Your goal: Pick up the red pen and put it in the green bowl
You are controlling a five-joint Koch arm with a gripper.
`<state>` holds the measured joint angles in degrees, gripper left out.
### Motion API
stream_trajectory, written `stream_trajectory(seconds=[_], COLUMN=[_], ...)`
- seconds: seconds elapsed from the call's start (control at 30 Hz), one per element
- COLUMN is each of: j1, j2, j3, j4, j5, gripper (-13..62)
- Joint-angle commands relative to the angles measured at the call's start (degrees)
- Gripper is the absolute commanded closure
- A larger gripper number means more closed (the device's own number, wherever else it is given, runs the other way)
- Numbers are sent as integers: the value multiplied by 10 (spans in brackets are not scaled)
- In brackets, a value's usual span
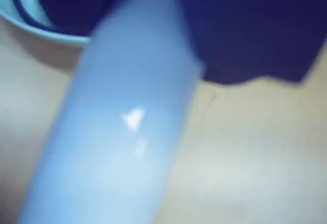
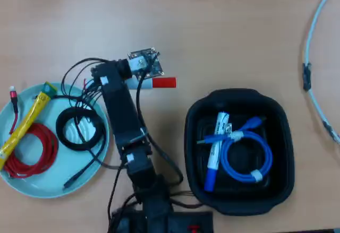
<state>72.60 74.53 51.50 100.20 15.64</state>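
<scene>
While the arm reaches up the overhead view, its end effector (image 2: 139, 80) grasps the red pen (image 2: 163, 83), which lies level over the worktop (image 2: 223, 26) just beside the green bowl (image 2: 58, 189).

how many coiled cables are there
3: red cable and black cable in the green bowl, blue cable in the black tray. The arm may hide more.

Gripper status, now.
Gripper: looks shut on the red pen; the wrist view shows its white barrel close up, and in the overhead view the red cap sticks out beside the wrist. The jaws are hidden.
</scene>
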Motion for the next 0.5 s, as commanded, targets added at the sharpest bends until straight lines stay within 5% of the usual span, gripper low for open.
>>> stream_trajectory(seconds=[0.0,0.47], j1=[-13,-211], j2=[79,109], j3=[-1,14], j4=[33,4], j5=[-9,-39], gripper=[562,561])
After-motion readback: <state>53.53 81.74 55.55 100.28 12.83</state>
